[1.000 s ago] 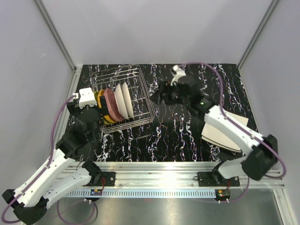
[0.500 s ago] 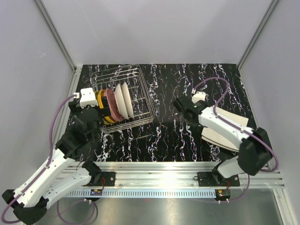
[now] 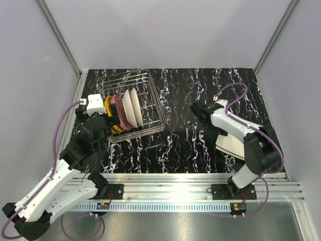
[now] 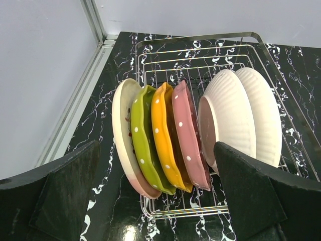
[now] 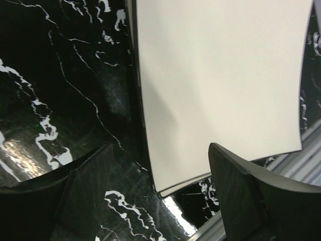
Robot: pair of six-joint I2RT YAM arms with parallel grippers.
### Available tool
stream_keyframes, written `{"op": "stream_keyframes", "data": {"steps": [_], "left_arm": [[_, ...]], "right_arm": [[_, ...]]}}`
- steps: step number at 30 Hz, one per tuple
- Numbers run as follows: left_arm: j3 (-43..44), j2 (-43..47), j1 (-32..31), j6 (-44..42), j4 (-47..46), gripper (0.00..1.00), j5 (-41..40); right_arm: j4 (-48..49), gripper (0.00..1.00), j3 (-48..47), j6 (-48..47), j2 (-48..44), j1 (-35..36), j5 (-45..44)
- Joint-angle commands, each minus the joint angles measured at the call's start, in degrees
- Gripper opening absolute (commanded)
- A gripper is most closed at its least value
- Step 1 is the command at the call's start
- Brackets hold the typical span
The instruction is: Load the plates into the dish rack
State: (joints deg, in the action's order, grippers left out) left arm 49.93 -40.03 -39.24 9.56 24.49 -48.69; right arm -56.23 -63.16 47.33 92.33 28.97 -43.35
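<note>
The wire dish rack (image 3: pixel 150 95) stands at the back left. In it, on edge, are a brown-rimmed white plate (image 4: pixel 122 131), a lime-green (image 4: pixel 143 140), an orange (image 4: pixel 163 133) and a pink plate (image 4: pixel 188 135), then two ribbed white plates (image 4: pixel 233 118). My left gripper (image 4: pixel 156 146) hovers open just in front of the rack (image 4: pixel 200 50), holding nothing. Two cream squarish plates (image 3: pixel 235 144) lie stacked flat at the right. My right gripper (image 5: pixel 160 148) is open low over the near corner of the cream stack (image 5: pixel 215 75), gripping nothing. In the top view the right gripper (image 3: pixel 201 112) sits at the stack's left.
The black marbled table (image 3: pixel 180 145) lies between the rack and the cream stack. An aluminium rail (image 3: pixel 190 182) runs along the near edge. Grey walls close in the left, back and right sides. A purple cable (image 3: pixel 233 88) loops above the right arm.
My right arm has pulled back from beside the rack to the cream stack at the right. The left arm and the racked plates have not moved.
</note>
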Motion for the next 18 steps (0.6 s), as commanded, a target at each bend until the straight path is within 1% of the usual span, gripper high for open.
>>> {"op": "stream_keyframes", "data": {"steps": [1,6,14,16,17,18], "left_arm": [[2.9,-0.1,0.2,1.1,-0.7,0.99,1.0],[3.0,-0.2,0.2,1.1,-0.8,0.99,1.3],[3.0,-0.3,0.2,1.2,-0.7,0.99,1.9],[3.0,-0.3,0.2,1.2,-0.7,0.99,2.2],[3.1,-0.3,0.2,1.2,-0.7,0.99,2.3],[3.2,-0.3,0.2,1.2,-0.6,0.99,2.4]], "right_arm": [[6.4,0.82,0.8,-2.2,0.7,-1.5,1.7],[7.0,0.82,-1.2,-4.8,5.2,-3.7,2.7],[6.8,0.8,-4.0,-7.7,9.8,-7.0,5.6],[7.4,0.76,-4.7,-9.0,11.2,-7.7,6.1],[7.1,0.72,-5.6,-9.2,11.6,-7.8,6.0],[7.2,0.65,-5.8,-9.4,12.6,-8.1,6.2]]}}
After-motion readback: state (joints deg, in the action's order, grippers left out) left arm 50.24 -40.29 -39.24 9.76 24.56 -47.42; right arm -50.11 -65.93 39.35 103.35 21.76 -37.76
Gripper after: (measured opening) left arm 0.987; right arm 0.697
